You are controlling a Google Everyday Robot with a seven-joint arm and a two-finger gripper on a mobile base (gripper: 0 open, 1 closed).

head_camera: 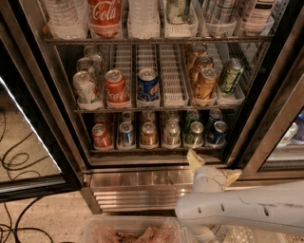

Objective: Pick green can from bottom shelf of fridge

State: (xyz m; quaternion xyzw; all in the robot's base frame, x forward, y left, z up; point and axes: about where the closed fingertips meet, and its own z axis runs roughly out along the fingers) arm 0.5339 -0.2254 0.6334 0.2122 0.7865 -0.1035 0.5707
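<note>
Open cooler, cans in rows: you can read the white Coca-Cola script on a red bottle (pixel 104 14) on the top rack of the fridge (pixel 56 97), and again on a red can (pixel 116 88) on the middle rack. The lettering on the blue can (pixel 148 85) just right of it is too small to read. So is the lettering on the gold cans (pixel 205 83) and the olive patterned can (pixel 230 76) farther right.

Your green can (pixel 194 134) stands at the front of the bottom shelf (pixel 156 151), fifth lane from the left. It sits between a pale silver can (pixel 171 134) and a dark blue can (pixel 217 133).

The white arm (pixel 251 209) reaches in from the lower right, lying low across the ribbed steel base (pixel 137 197). The gripper (pixel 213 168) sits in front of and below the shelf lip, its two tan-tipped fingers (pixel 194 159) spread wide and holding nothing. The left tip points up toward the green can's lane without touching the can.

A clear plastic tub (pixel 133 231) lies on the floor near the base, and black cables (pixel 16 161) loop at the left.
</note>
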